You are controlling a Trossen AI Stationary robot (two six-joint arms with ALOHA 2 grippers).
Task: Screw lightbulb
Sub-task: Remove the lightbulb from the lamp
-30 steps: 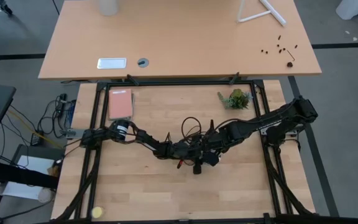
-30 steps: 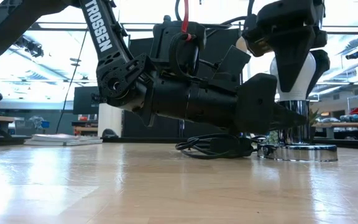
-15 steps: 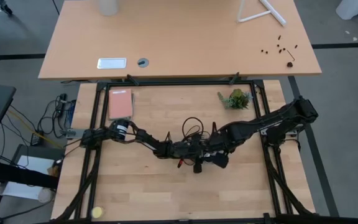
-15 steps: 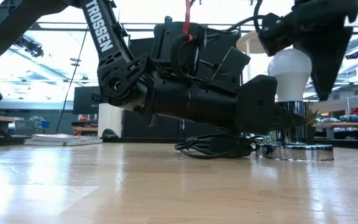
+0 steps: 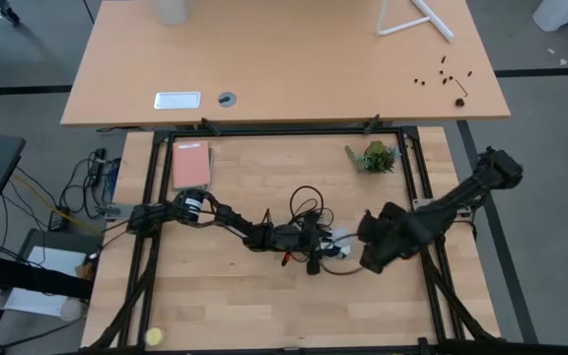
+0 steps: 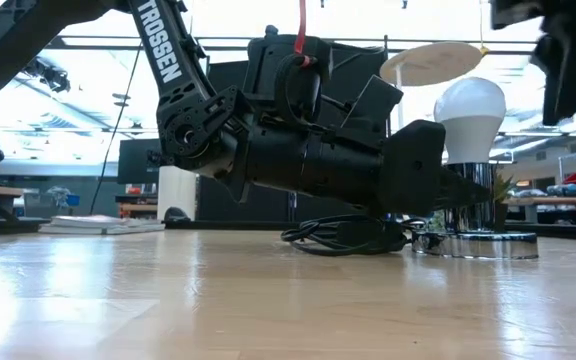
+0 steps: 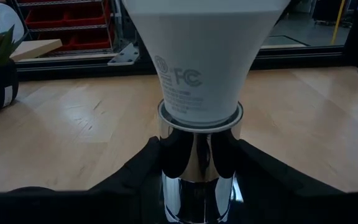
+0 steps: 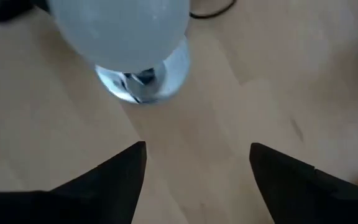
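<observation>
The lightbulb point(image 6: 470, 108) stands upright in a chrome socket point(image 6: 473, 215) near the middle of the wooden bench point(image 5: 264, 306), its white globe free of any grip and its narrow neck seated at the socket's collar. The left end effector point(image 7: 199, 163), lying low along the bench, is closed on the chrome stem of the socket just below that collar, one dark finger on each side, bracing the fitting. The right end effector point(image 8: 196, 163) stands apart from the bulb, beside and above it, its two fingers spread and holding nothing; in the high view the right arm point(image 5: 432, 219) sits just to the far side of the socket from the left arm point(image 5: 220, 219). A black cord point(image 6: 343, 235) coils on the bench by the socket's round base, and a small potted plant point(image 5: 374, 156) stands well apart near the bench's rear edge. The bulb looks light, smooth and rather slippery, with a thin shell that would likely crack under a hard squeeze, so the sound place to take hold appears to be the widest part of the globe, with a gentle, even pinch from above that still allows a twist. Whether the threads are fully home cannot be told from these views, though the bulb sits straight and flush with the collar.
</observation>
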